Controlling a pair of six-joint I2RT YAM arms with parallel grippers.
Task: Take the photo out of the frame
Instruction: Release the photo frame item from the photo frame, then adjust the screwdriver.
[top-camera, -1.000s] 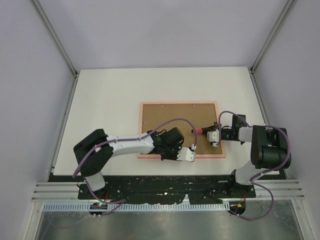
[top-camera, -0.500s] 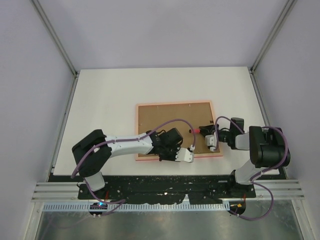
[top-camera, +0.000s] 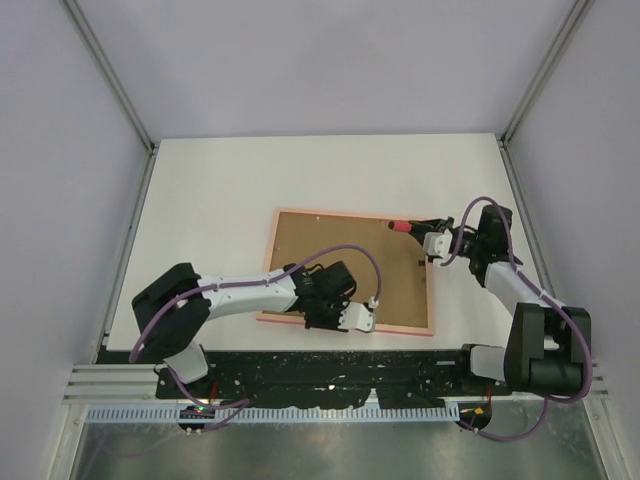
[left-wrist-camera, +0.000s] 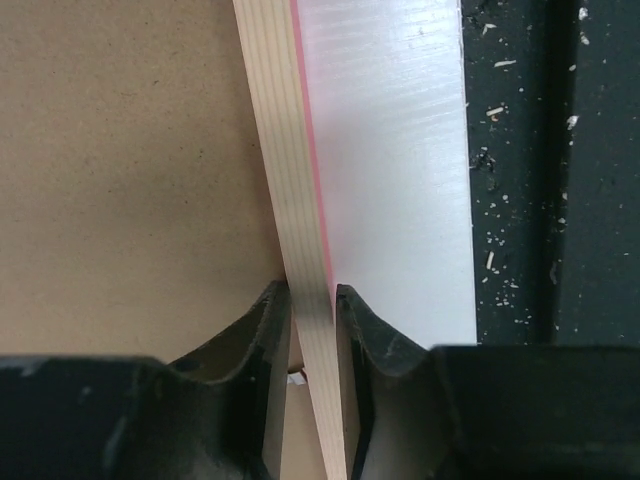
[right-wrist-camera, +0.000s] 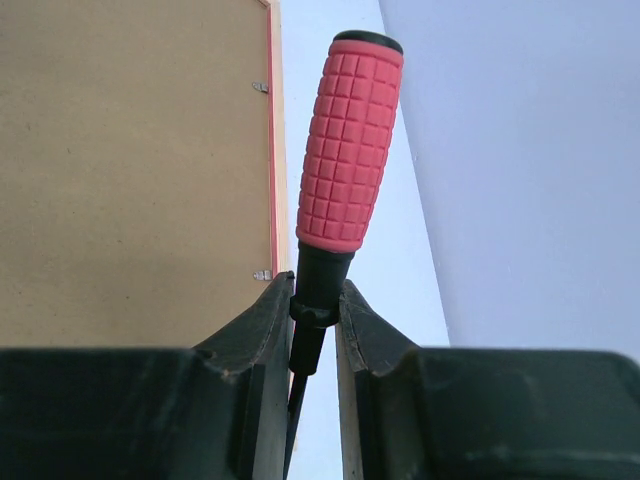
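The frame (left-wrist-camera: 278, 150) lies back up on the table (top-camera: 220, 190), with its brown backing board (top-camera: 340, 235) facing the camera; the photo is hidden beneath. The long axis runs left to right, turned a little so the right end sits nearer the arms than the left.

The left gripper (top-camera: 352, 318) is opening around the frame's near rim, one finger on the board side and one on the table side. The right gripper (top-camera: 432, 243) grasps a screwdriver (top-camera: 404, 228) by its black neck. The red handle points left over the frame's far right corner, close to two small clips (right-wrist-camera: 262, 274) on the right rim.

The near rim runs close to the black strip (top-camera: 330, 365) at the table's edge. Bare table spreads wide on the far and left sides, and only a narrower band lies to the right.
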